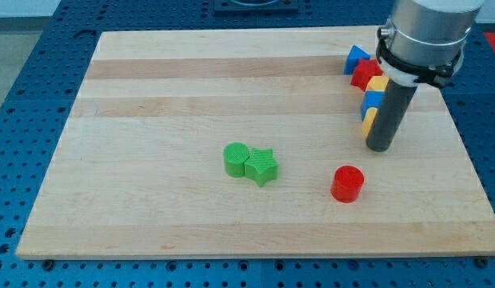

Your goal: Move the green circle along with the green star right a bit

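Near the board's middle, a bit toward the view's bottom, the green circle and green star sit touching, circle on the view's left, star on the view's right. Paired like that, one push from the circle's left side should carry both right, w/ the circle shoving the star ahead of it.

My tip is well apart from them, over at the view's right, just beside the lower end of a block cluster by the board's top-right corner. So it's on the wrong side for the push; I judge it has to go round the pair to the circle's left first. No gripper on this rig, just the rod, so nothing to open or close.

The red cylinder stands right of the star w/ a clear gap; "a bit" right prob. stops short of it.

Cluster: blue block and red block show fairly well; the yellow block, lower blue block and lowest yellow block are partly hidden behind the rod, shapes can't be told. Arm body cut off at the view's top.
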